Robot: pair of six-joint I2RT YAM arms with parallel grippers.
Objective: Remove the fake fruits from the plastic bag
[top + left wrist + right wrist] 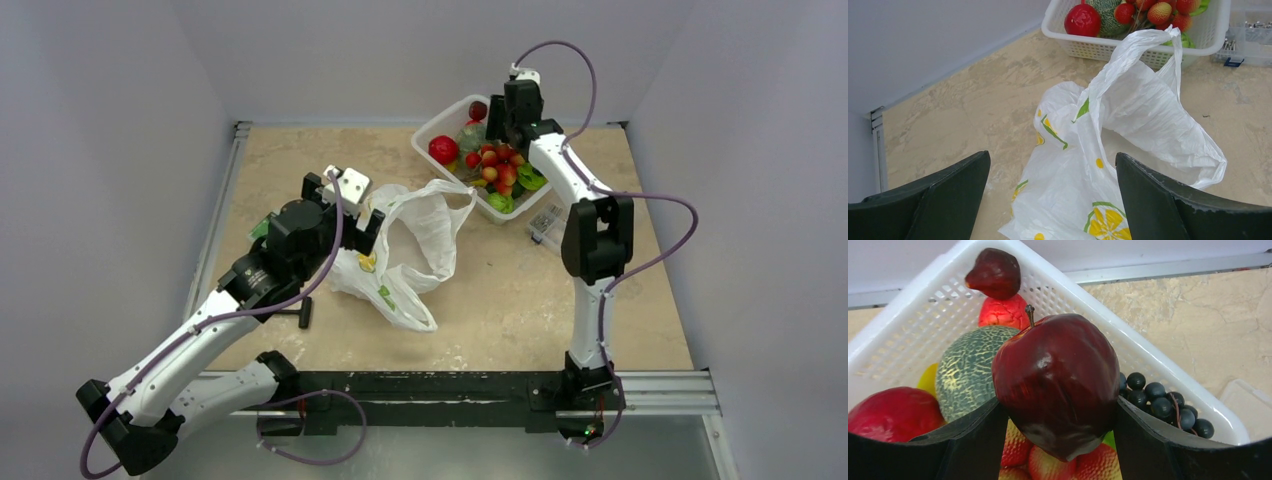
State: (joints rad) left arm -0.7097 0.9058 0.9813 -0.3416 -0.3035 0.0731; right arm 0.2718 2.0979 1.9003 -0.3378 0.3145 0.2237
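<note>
Over at the far right of the table [520,320], the right gripper [1060,432] is pinching a dark red apple [1058,375] between its two black fingers, holding it above the white lattice basket [1148,342]. The basket is holding the other fake fruits. A smaller dark red fruit [994,272] is sitting on top at the far corner, and a netted green squash [970,367] is lying beside the apple. A round red fruit [893,412] is sitting at the left side, a dark grape bunch [1163,407] is tucked against the right wall, and the red-and-yellow berry bunch [497,165] is lying towards the near side.

The plastic bag [425,235] is lying crumpled mid-table, just near-left of the basket, with one loop handle reaching up against the basket's wall. The left gripper [1053,200] is hovering over the bag's left end with its fingers spread wide and the printed film showing between them. I cannot tell whether they are touching it. A clear lidded box [547,225] is sitting just beside the basket's near right corner.
</note>
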